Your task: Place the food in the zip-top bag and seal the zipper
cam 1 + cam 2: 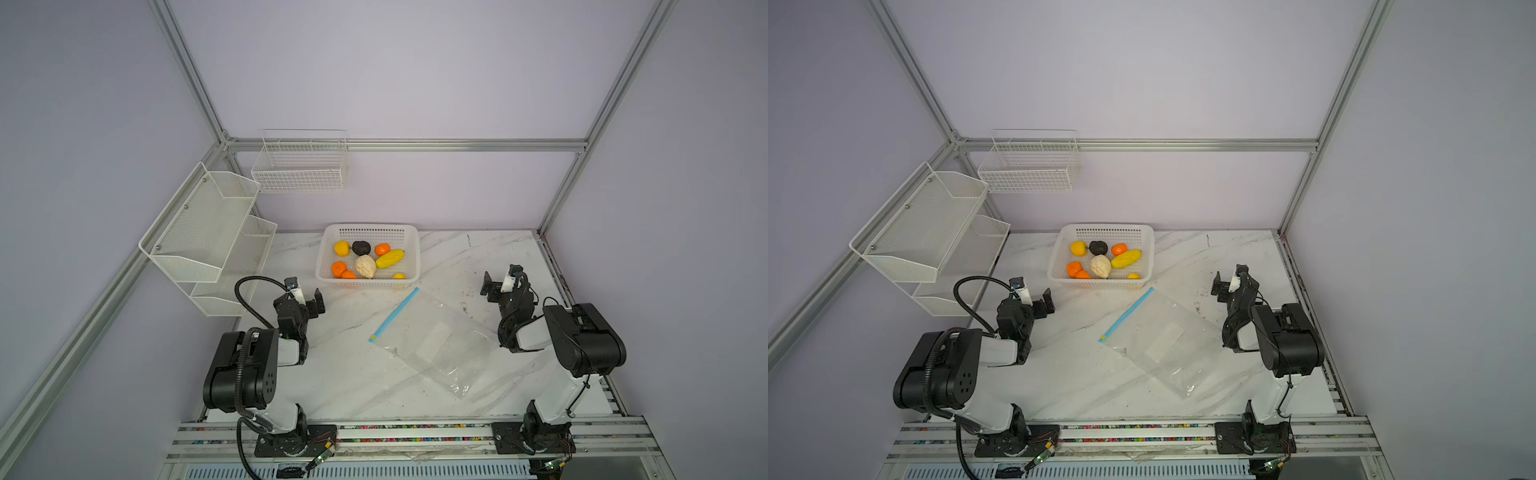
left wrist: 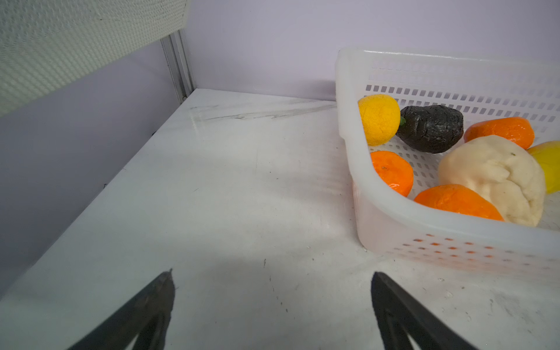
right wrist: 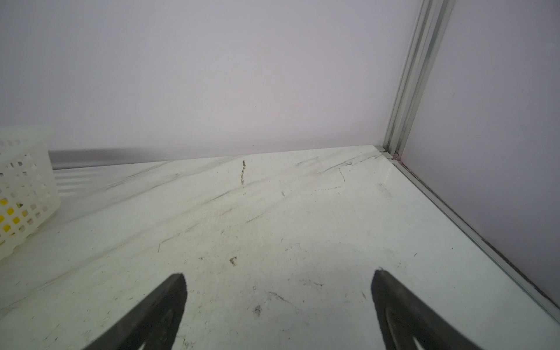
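The food lies in a white perforated basket point(image 1: 328, 245) at the back middle: a bumpy cream-white piece point(image 1: 365, 266) point(image 2: 497, 181), a dark one point(image 1: 361, 248) point(image 2: 431, 128), orange ones point(image 1: 339, 269) point(image 2: 391, 172) and yellow ones point(image 1: 390, 259). The clear zip-top bag point(image 1: 440, 345) point(image 1: 1167, 345) lies flat in front of the basket, its light-blue zipper point(image 1: 395, 313) toward the left, with a yellow tab point(image 1: 372, 338) at the near end. My left gripper point(image 1: 314, 302) point(image 2: 272, 281) is open and empty, left of the basket. My right gripper point(image 1: 494, 286) point(image 3: 278, 281) is open and empty, right of the bag.
A white mesh shelf rack point(image 1: 208, 237) hangs on the left wall and a wire basket point(image 1: 299, 166) on the back wall. The marble table point(image 1: 332, 374) ends at a metal rail point(image 1: 415, 432) in front. A frame post point(image 3: 406, 91) marks the back right corner.
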You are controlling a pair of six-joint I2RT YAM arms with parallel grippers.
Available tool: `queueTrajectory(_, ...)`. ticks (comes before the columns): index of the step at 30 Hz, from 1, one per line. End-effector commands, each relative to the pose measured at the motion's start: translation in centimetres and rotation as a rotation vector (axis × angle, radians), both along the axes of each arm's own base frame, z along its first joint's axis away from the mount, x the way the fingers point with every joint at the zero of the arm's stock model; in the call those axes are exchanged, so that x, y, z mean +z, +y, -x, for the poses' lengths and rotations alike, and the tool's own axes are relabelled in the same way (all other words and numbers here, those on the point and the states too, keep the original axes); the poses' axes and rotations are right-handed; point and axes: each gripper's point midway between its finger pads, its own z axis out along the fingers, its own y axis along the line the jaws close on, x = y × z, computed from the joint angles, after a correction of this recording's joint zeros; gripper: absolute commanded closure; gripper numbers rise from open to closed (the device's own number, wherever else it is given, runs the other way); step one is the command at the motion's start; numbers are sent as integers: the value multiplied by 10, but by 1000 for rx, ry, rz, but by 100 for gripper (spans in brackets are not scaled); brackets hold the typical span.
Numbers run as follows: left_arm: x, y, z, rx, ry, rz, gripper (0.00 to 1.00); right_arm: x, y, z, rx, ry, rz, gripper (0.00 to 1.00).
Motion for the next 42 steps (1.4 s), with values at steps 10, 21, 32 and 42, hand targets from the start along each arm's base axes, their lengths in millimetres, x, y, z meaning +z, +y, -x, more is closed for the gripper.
queueTrajectory(10,12,-4,1,-19,-42,-25,0,7,-1,-4,5,-22,-6,3)
queueTrajectory(21,12,-4,1,-19,-42,-25,0,7,-1,-3,4,-24,-1,3)
queueTrajectory(32,12,-4,1,-20,-42,-25,0,9,-1,-2,4,-29,1,3)
queueTrajectory(42,12,-4,1,-19,-42,-25,0,10,-2,-1,1,-32,4,3)
